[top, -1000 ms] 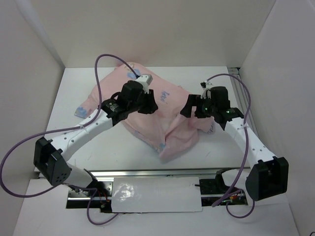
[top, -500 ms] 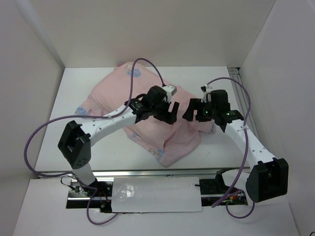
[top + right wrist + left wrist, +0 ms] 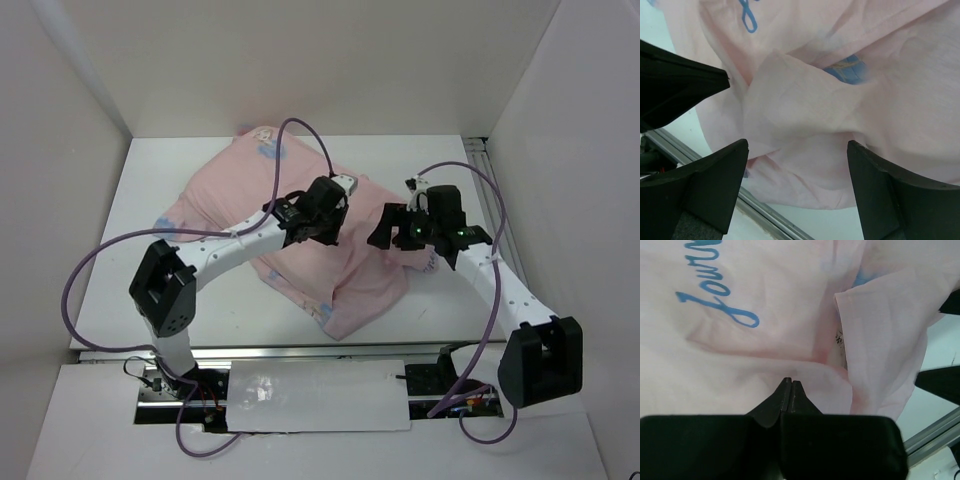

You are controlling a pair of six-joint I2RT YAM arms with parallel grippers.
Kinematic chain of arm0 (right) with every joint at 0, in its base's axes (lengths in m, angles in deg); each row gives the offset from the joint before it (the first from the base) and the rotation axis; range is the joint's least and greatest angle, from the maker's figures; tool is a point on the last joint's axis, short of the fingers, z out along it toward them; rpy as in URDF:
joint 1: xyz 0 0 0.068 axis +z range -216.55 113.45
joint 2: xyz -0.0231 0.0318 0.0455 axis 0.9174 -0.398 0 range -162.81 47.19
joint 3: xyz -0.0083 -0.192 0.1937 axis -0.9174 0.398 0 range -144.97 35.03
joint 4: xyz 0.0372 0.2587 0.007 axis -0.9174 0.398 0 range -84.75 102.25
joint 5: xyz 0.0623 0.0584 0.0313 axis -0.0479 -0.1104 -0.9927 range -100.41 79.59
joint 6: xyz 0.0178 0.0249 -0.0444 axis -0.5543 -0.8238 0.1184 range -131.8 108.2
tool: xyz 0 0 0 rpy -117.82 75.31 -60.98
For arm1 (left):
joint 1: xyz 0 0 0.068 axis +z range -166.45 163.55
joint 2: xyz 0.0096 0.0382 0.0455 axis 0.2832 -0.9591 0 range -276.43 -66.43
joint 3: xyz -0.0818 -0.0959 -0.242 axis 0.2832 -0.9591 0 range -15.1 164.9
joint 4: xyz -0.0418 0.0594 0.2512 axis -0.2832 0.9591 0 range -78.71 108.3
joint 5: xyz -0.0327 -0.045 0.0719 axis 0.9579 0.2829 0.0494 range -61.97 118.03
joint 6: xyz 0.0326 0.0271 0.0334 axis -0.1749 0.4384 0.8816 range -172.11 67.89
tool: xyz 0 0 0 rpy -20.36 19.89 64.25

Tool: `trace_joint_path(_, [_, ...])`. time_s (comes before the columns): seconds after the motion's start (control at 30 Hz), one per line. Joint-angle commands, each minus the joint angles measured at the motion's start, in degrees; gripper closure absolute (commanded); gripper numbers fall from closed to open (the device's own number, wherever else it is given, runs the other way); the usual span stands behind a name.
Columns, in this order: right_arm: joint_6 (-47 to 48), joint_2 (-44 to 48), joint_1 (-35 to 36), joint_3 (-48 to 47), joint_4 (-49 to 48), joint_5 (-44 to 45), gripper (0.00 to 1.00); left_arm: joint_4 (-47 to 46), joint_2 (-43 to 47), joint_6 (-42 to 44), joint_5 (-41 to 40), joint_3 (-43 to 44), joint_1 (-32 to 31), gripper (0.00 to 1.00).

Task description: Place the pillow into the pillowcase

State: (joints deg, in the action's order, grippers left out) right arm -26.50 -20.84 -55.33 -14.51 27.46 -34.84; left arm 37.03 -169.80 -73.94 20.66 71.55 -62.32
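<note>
A: Swinging in from 9 o'clock, left gripper (image 3: 791,385) now sits mid-pillowcase (image 3: 230,195). Jaws clenched tip to tip above a ridge; they were apart 0.5 s ago.
B: Got cloth?
A: No. Case sprawls across the table (image 3: 140,180), pink side up, corner at 5 o'clock.
B: Right gripper (image 3: 797,143)?
A: At 3 o'clock, jaws wide, nothing held, barely moved. Pillow not visible. Prob. hunting the opening.

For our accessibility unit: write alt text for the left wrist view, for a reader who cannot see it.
The black left hand is shut, its tips above a crease in the pale pink pillowcase filling the view. At top left runs blue cursive lettering; a folded flap lies at right.
</note>
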Motion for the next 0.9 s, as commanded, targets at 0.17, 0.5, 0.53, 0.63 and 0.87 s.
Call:
trace_joint_path(0.17, [-3.32,-7.46,1.34,-1.08,-9.91,-2.74,0.28,-5.79,7.92,-0.77,0.51,-2.1,0.08,1.0])
trace_joint_path(0.5, [-6.75,-4.75,-0.41,3.12,-12.74,-0.19,1.0,-2.71,4.68,3.09,0.61,-1.49,-2.29,0.28])
trace_joint_path(0.53, [-6.75,-3.87,-0.41,3.13,-11.77,1.29,1.0,-2.01,4.15,4.15,-0.26,-1.49,-2.3,0.14])
trace_joint_path(0.63, [-5.96,-1.15,-1.47,4.97,-8.25,2.63,1.0,-1.22,1.78,5.47,-2.37,-0.09,-5.1,0.01])
trace_joint_path(0.87, [-6.57,1.23,-3.14,9.1,-8.24,0.34,1.0,2.48,-4.19,5.48,-9.66,3.52,-6.87,0.01])
